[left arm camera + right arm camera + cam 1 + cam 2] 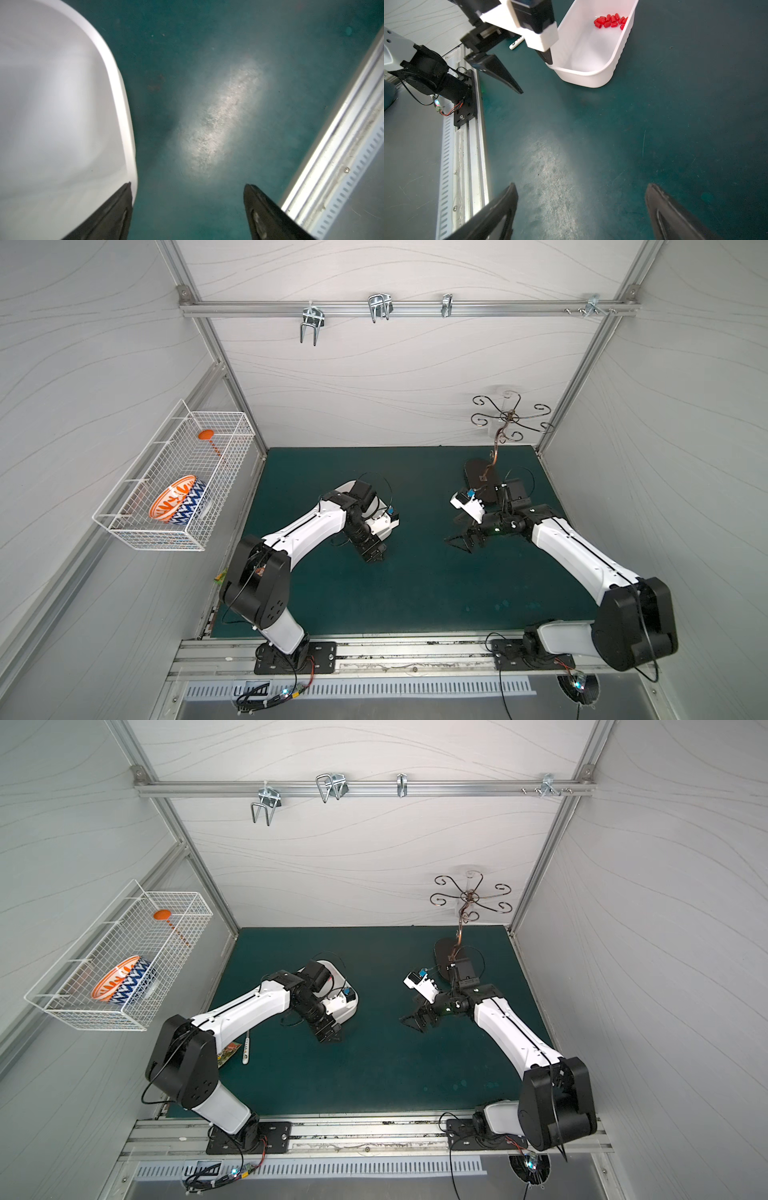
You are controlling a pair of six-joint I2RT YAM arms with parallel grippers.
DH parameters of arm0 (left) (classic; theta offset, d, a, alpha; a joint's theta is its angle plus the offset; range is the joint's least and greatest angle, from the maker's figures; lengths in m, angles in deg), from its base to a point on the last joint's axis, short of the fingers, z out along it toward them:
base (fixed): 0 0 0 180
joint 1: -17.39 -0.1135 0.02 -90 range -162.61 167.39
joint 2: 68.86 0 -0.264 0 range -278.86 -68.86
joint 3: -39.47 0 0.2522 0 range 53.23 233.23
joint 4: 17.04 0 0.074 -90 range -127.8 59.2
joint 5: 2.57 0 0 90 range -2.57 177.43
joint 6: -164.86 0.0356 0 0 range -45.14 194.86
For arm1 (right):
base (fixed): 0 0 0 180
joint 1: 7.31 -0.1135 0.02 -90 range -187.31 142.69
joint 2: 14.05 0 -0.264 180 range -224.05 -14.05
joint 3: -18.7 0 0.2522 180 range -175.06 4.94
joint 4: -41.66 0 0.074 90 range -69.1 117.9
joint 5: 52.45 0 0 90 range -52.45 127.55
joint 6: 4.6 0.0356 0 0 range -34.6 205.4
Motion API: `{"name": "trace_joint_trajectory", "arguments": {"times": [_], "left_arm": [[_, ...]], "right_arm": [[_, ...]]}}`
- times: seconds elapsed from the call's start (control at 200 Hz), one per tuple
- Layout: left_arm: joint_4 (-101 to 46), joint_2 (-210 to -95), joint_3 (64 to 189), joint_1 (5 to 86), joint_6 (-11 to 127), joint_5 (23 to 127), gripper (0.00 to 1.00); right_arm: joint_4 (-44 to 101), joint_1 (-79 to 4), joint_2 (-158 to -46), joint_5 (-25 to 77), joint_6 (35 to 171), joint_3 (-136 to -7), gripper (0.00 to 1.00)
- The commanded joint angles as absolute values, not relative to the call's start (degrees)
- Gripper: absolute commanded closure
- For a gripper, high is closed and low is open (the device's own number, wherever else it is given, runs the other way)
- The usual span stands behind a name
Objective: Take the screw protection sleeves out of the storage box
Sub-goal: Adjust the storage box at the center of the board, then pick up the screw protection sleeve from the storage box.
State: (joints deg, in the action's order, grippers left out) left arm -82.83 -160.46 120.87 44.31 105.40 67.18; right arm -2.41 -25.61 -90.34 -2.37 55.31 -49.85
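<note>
While the left gripper (pixel 535 77) is standing with its jaws spread wide and holding nothing, one finger (pixel 547 56) is hanging inside the storage box (pixel 591 80) and the other outside it, so the near end wall is sitting between them, not yet pinched. The screw protection sleeves (pixel 610 20) are lying in a loose red heap on the box floor at the far end, close against a side wall and well apart from that finger. The right gripper (pixel 581 185) is hovering, likewise fully spread and empty, over bare green mat (pixel 675 124), well apart from the box. Judging from this, the left arm is setting up a grip on the wall, probably to tip the box, since the sleeves are looking too small to pinch one by one. It would be doing well by lowering until the rim is sitting deep between the pads, closing squarely, then raising this end slowly so the heap is sliding out over the far rim rather than scattering.
</note>
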Motion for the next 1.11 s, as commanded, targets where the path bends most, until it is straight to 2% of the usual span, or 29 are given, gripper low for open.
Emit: {"name": "trace_joint_trajectory", "arguments": {"times": [0.0, 0.13, 0.255, 0.39, 0.645, 0.826, 1.101], "left_arm": [[-86.9, -157.1, 124.0, 43.0, 107.0, 64.5, 0.11], [-84.2, -157.7, 127.5, 38.4, 104.6, 70.4, 0.15], [-80.7, -162.4, 131.3, 35.0, 101.1, 83.2, 0.26], [-77.5, -168.8, 134.9, 34.0, 100.0, 91.3, 0.4], [-75.6, -181.9, 144.5, 33.8, 99.6, 97.0, 0.56], [-75.0, -188.7, 150.3, 33.8, 100.8, 98.8, 0.61], [-73.3, -192.8, 152.1, 33.6, 101.8, 99.1, 0.65]], "right_arm": [[-4.5, -25.9, -90.1, -3.2, 54.1, -50.4, 0.01], [-4.5, -25.9, -89.6, -2.6, 54.2, -50.8, 0.01], [-4.6, -26.0, -89.5, -1.2, 54.8, -51.5, 0.01], [-4.6, -26.6, -90.2, 1.1, 55.0, -52.4, 0.01], [-4.0, -28.4, -91.7, 2.7, 56.0, -52.7, 0.01], [-3.9, -29.0, -91.7, 3.6, 55.6, -52.7, 0.01], [-4.0, -28.9, -91.7, 4.4, 55.1, -52.5, 0.01]]}}
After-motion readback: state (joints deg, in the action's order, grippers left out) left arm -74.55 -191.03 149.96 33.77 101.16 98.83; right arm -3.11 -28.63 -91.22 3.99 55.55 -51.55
